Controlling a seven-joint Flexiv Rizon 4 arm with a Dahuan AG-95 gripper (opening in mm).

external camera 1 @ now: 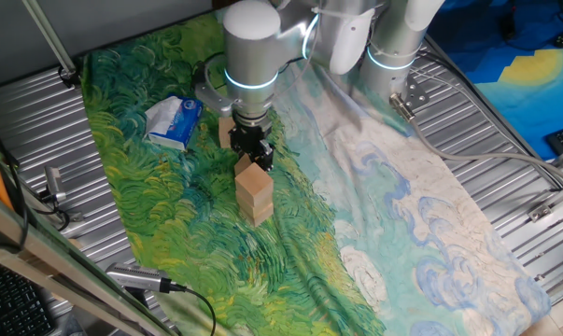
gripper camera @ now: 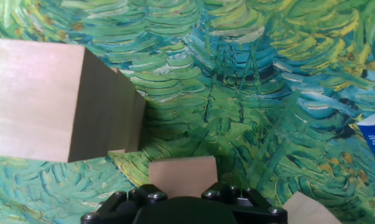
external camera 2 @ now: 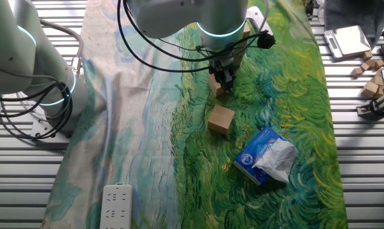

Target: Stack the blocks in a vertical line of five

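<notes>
**End effector low behind the stack, a block between its fingers**

Where the painted cloth point(external camera 1: 169, 215) lies over the tabletop point(external camera 1: 505, 140), the stack point(external camera 1: 254, 196) stands nearest in one fixed view. It is tan and upright and more than one block high, though the seams are too faint to count. In the hand view its top face fills the left side and looks larger than anything else, so it sits above the fingertips.

Just behind the stack, the end effector point(external camera 1: 253, 154) points straight down, close to the cloth. The hand view shows a block point(gripper camera: 183, 176) lying between its fingers, flat on the cloth and apart from the stack. Whether the fingers press on that block or only stand beside it, I cannot tell. The other fixed view shows the same block point(external camera 2: 217, 90) at the fingertips.

A corner of another block point(gripper camera: 305, 210) shows at the lower right edge of the hand view. Farther back in one fixed view, a loose block point(external camera 1: 227, 131) rests on the cloth beside the arm point(external camera 1: 253, 47). To its left lies the packet point(external camera 1: 174, 121), blue and white, well apart from the stack.

In the other fixed view, spare blocks point(external camera 2: 370, 70) lie off the cloth on the bare tabletop, and a power strip point(external camera 2: 115, 205) rests at the cloth's edge
</notes>
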